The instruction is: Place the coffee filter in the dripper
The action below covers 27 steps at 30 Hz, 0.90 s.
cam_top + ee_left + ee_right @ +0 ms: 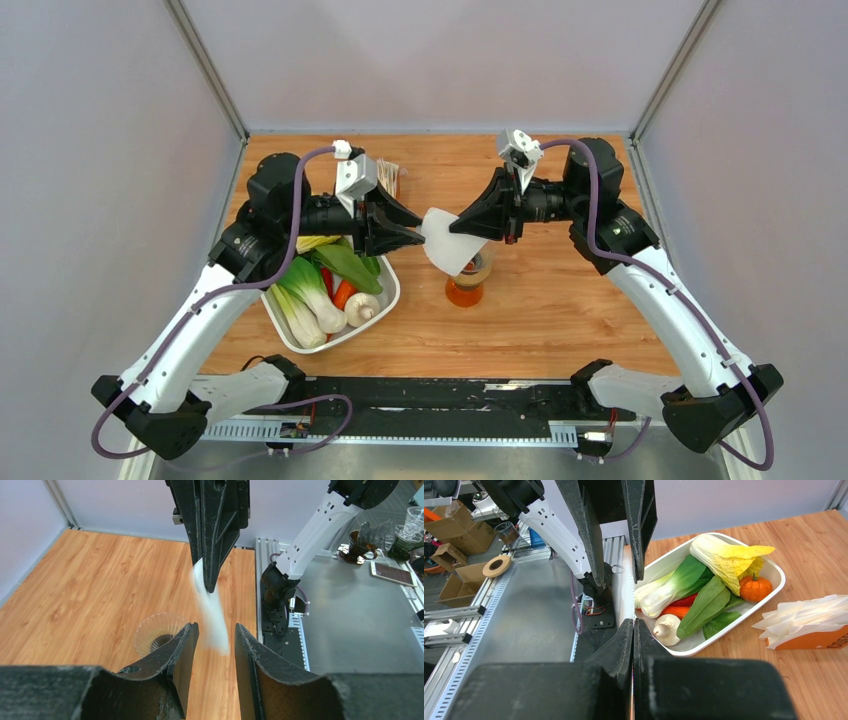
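Item: coffee filter (445, 245), held in air just above dripper (150, 629), offset toward left arm.
- right gripper (458, 233): clamped on filter edge.
- left gripper (416, 230): fingers apart, straddling filter, no grip.
- Step: left gripper moves in to take filter from right.
- Next, likely: left gripper closes on filter, then right releases.

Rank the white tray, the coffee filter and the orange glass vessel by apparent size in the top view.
1. white tray
2. coffee filter
3. orange glass vessel, but unsure: the filter is held higher, nearer the camera, and covers part of the vessel.
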### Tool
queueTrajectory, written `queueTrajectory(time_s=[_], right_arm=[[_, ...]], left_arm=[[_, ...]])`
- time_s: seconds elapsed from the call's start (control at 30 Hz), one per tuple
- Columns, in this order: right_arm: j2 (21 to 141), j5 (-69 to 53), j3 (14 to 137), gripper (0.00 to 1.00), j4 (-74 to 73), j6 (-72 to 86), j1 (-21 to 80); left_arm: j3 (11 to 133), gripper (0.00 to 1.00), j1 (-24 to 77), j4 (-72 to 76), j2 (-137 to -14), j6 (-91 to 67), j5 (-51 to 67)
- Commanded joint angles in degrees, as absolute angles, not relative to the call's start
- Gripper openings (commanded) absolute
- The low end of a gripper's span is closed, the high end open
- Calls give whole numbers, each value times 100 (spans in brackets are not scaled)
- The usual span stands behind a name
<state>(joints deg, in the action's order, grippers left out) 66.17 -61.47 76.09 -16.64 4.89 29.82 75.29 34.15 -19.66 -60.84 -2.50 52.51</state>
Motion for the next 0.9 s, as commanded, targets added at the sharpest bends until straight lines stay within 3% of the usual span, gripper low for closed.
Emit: queueTrajectory(time_s=[0.0,0.13,0.3,0.47,0.73,0.87], right_arm=[[6478,-6072,7623,0,-1549,562,2972],[6485,-6107,7637,0,-1543,571,2971],[6450,-6359,7621,0,-1555,527,2970],[6359,-6807,7539,0,-1573,469,2962],[6346,-7065,7499,0,-1737,362,2966],[6385,-6936,7530,0,-1734,317,2970]], left_arm=[[7488,43,3450,-1846,-5942,-263,5187],[7491,42,3448,-1794,-5979,-276,5181],[7333,34,3451,-1600,-5909,-239,5519],[7229,35,3445,-1817,-5747,68,5727],[7256,27,3417,-1947,-5707,341,5875],[7259,37,3438,-1833,-5789,90,5920]])
